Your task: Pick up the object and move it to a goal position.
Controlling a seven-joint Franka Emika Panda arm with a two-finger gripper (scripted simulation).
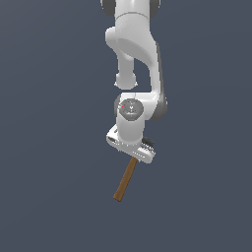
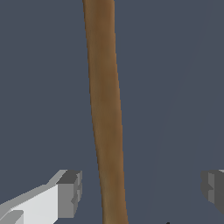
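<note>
The arm reaches down over a plain dark grey surface, its gripper (image 1: pixel 132 153) directly above the hammer (image 1: pixel 125 181). The brown wooden handle shows in the exterior view, slanting out from under the gripper; the head is partly hidden. In the wrist view the handle (image 2: pixel 105 109) runs between the two fingers (image 2: pixel 70 193) – both stand clear of it, spread wide, gripping nothing.
</note>
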